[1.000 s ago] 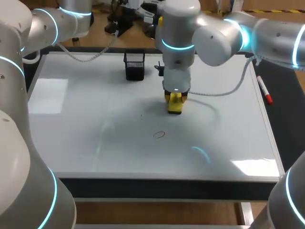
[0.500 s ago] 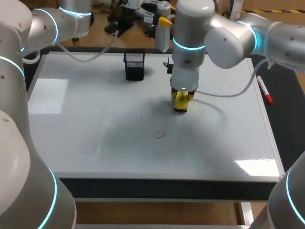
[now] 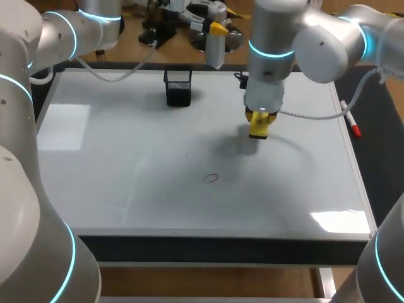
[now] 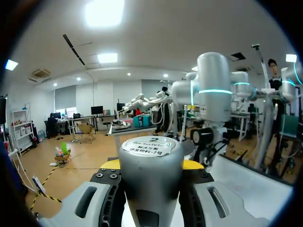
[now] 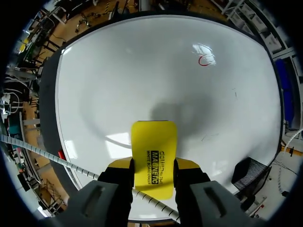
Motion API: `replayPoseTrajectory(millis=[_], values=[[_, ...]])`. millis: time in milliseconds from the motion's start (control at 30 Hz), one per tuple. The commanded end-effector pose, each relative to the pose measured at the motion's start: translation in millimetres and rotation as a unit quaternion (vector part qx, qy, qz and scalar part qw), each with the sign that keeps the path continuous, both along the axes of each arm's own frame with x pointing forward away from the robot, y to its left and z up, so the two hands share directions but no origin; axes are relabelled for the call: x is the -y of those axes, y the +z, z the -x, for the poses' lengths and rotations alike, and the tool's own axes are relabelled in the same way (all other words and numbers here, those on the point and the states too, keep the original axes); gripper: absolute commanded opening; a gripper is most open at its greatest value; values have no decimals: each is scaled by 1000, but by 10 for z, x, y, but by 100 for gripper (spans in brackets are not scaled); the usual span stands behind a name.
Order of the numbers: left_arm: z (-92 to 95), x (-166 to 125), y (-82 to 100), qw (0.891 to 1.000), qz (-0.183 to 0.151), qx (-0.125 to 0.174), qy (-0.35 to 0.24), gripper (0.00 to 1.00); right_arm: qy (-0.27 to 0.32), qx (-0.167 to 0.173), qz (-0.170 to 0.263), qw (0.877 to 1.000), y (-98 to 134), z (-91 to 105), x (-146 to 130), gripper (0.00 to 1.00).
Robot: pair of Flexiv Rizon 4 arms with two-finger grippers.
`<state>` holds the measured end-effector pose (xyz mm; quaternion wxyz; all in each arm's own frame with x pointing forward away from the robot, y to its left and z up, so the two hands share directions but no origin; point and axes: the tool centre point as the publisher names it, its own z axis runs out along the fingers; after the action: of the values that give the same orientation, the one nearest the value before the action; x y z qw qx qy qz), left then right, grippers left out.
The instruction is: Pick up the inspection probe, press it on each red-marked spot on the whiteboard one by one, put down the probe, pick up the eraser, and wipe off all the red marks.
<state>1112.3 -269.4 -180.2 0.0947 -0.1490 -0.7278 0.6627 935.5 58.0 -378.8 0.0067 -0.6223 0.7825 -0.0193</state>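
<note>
The right gripper (image 5: 154, 166) is closed on one yellow eraser (image 5: 154, 153), which is clamped from both sides between its two fingers. In the head view the pair is seen right of centre in the upper half, over the whiteboard (image 3: 113, 189), with a shadow cast to the lower left. One red ring mark (image 3: 211, 178) is drawn near the frame's centre, well apart from the eraser. The left gripper (image 4: 151, 164) is closed around one grey inspection probe (image 4: 150, 156), held at the top centre of the head view. One black mesh holder (image 3: 178, 87) stands on the board at upper centre-left. One red-capped marker (image 3: 350, 120) is laid along the board's right edge.
</note>
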Motion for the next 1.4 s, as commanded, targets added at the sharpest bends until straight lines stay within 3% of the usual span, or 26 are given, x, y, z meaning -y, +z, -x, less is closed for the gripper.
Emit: replayPoseTrajectory(millis=[33,700,900,1400], values=[[-73,6,-10,978,-17,-18,-207,0,-6,-5,5,1000,38,-22,131,0],[-73,6,-10,978,-17,-18,-207,0,-81,-30,6,996,-7,57,1060,0],[-73,6,-10,978,-17,-18,-207,0,-94,-39,2,995,-92,101,1194,0],[-73,6,-10,978,-17,-18,-207,0,-98,-42,-5,994,-92,110,1232,0]])
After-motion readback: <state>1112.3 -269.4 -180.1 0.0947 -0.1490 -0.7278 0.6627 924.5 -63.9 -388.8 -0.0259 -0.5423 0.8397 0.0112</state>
